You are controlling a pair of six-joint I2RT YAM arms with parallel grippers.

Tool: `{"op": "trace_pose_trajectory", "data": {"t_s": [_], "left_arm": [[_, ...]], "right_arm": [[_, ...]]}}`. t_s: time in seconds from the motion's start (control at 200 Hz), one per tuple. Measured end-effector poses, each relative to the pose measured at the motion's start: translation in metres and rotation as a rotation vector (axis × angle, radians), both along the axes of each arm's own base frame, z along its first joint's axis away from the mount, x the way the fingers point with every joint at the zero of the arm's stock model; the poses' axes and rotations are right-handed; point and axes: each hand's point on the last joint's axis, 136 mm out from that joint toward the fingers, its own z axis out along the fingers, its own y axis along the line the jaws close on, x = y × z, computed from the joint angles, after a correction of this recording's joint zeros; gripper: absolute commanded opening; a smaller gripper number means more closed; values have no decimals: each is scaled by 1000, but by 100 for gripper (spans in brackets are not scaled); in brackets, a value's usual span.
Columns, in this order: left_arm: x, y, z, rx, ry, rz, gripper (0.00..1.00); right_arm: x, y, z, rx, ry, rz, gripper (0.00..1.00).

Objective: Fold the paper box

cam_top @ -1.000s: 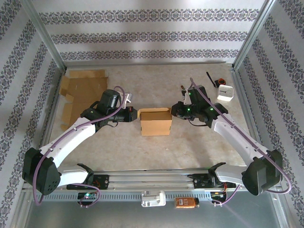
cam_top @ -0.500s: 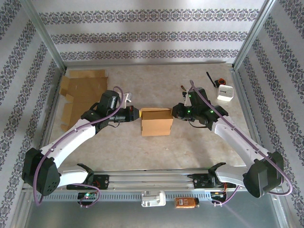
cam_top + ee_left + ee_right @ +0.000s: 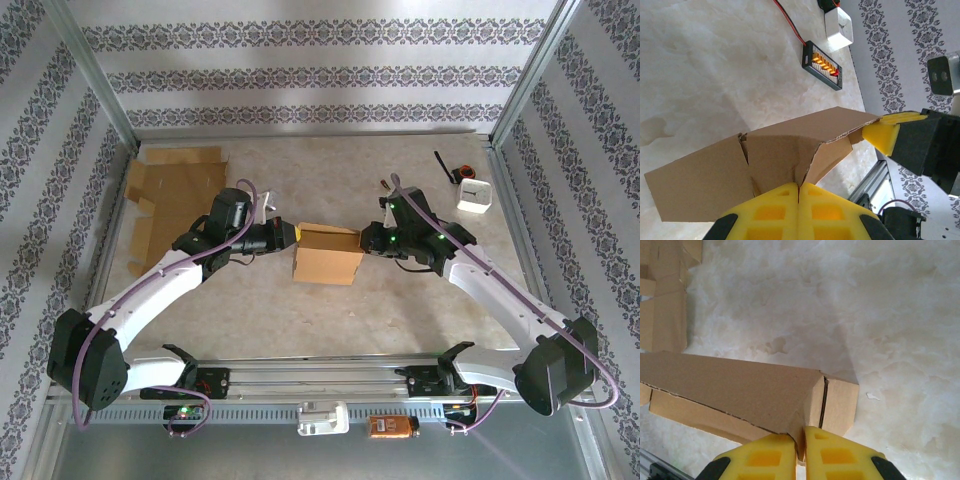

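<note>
Left wrist: connector brd [image 3: 822,66] beyond box [image 3: 705,182]

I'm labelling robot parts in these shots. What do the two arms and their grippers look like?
The left arm and right arm have white links, black joints and a purple cable each. Green lights glow near the right wrist. The left gripper and right gripper carry yellow fingers with recessed pockets.

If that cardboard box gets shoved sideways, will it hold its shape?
Probably not: the paper box is thin, creased cardboard, so walls likely buckle. It looks light, so it may slide unless the right gripper pinching it holds.
</note>
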Motion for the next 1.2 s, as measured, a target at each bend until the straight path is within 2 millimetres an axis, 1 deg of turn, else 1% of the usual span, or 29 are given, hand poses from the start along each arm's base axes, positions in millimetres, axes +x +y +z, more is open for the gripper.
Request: {"op": "trace_pose_trajectory", "data": {"t_s": [0.18, 0.45, 0.52, 0.665, 0.814, 1.109, 1.199], "left_arm": [[5, -5, 1, -54, 7, 11, 0], [6, -5, 1, -56, 9, 17, 0], [7, -2, -3, -32, 8, 25, 0], [4, 9, -21, 55, 36, 55, 0], [3, 12, -22, 73, 23, 61, 0], [2, 11, -24, 71, 25, 52, 0], [0, 12, -33, 82, 41, 49, 0]], "right_arm": [[-1, -2, -1, -41, -6, 6, 12], [0, -3, -2, -53, -7, -2, 12], [0, -3, -1, -53, -8, 0, 12], [-1, 2, 0, -46, -13, 19, 12], [-2, 3, 0, -48, -15, 24, 12], [-2, 2, -1, -53, -19, 31, 13], [-2, 2, -1, -53, -18, 31, 14]]}}
